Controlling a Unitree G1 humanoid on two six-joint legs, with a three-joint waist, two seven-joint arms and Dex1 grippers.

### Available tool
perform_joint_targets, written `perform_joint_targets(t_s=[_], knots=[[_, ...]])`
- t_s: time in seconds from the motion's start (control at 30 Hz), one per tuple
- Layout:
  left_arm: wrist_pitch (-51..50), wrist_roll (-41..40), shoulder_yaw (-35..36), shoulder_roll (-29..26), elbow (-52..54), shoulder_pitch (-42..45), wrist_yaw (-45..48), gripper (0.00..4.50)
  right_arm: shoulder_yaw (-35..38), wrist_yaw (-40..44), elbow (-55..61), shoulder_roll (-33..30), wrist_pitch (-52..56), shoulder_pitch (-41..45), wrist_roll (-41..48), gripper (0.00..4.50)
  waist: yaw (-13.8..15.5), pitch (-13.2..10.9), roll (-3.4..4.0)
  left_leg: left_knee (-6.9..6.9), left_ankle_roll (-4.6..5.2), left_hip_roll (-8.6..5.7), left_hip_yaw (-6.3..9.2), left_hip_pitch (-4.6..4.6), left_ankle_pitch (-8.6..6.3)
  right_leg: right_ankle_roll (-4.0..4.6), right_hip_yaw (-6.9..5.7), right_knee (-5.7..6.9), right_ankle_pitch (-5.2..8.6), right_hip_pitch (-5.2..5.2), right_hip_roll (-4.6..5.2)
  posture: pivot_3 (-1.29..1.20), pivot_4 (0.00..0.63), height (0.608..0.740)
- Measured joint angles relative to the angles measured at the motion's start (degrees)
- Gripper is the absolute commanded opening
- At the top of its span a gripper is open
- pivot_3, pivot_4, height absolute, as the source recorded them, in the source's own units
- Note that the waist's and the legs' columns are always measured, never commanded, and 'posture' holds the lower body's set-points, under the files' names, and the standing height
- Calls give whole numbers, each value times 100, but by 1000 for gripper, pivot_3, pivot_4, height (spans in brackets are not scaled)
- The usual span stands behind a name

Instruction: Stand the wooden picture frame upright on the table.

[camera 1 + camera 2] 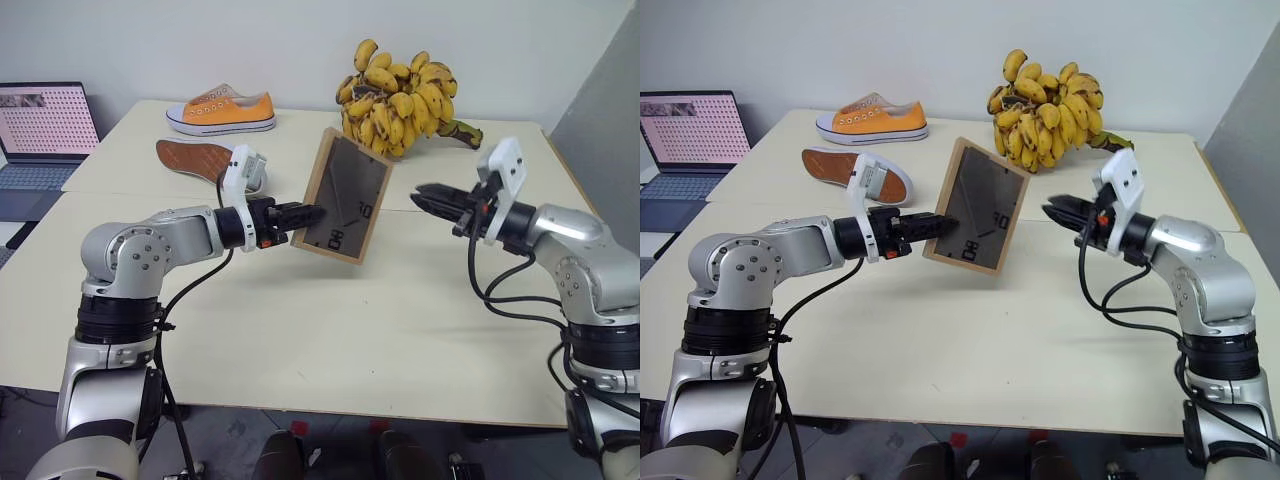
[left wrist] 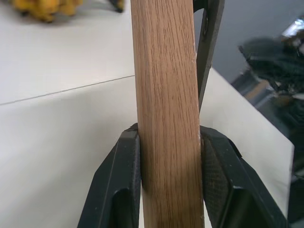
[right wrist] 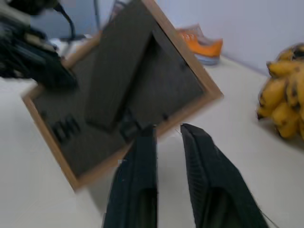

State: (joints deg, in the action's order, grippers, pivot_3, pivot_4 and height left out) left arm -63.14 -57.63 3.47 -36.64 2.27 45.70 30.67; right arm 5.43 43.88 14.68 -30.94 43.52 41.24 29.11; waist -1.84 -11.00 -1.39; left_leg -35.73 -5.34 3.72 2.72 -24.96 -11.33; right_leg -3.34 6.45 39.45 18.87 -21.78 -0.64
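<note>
A cream table [image 1: 330, 340] seen from above the robot's two arms. The wooden picture frame [image 1: 345, 195] is held up off the tabletop near the middle of the view, tilted, its dark back with black markings facing the camera and its stand flap [image 3: 116, 83] lying against that back.

The left gripper [image 1: 305, 215] reaches in from nine o'clock and is clamped on the frame's left edge. In the left wrist view, its two black fingers [image 2: 114, 185] press on either side of the light wood rail, holding it firmly.

The right gripper [image 1: 425, 195] sits at three o'clock of the frame, pointing toward it but apart from it, with bare table between them. In the right wrist view, its fingers [image 3: 135, 185] stand slightly parted with a narrow gap and hold nothing; the frame's lower corner lies just beyond their tips.

Beneath and in front of the frame, toward six o'clock, the tabletop is bare all the way to the near edge. A seam runs across the table behind the frame. At twelve to one o'clock, near the far edge, rests a bunch of bananas [image 1: 400, 95], close behind the frame's top corner. At ten o'clock lies an orange shoe [image 1: 222, 110], with a second shoe [image 1: 200, 160] sole-up nearer the left arm. A laptop [image 1: 45, 135] stands beyond the table's left edge.
</note>
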Motion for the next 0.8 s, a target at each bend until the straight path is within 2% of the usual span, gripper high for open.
perform_joint_targets(t_s=[0.07,0.23,0.8], knots=[[-5,0,0,32,94,48,137,1300,-4,-192,249,132,201,87,150,2079,1,0,0,-3,18,0,1,0,-10,0,-1,1,0,1,0,0,150,740],[-52,8,1,144,139,186,200,1300,-52,-516,305,454,425,224,347,2079,-1,0,0,-15,20,-1,2,0,-10,-1,-4,17,0,3,0,0,150,740],[19,673,0,325,-184,357,513,1300,-164,-1026,322,697,574,262,381,2079,-2,0,0,-15,20,0,5,1,-10,0,-6,24,0,-2,-1,0,150,740]])
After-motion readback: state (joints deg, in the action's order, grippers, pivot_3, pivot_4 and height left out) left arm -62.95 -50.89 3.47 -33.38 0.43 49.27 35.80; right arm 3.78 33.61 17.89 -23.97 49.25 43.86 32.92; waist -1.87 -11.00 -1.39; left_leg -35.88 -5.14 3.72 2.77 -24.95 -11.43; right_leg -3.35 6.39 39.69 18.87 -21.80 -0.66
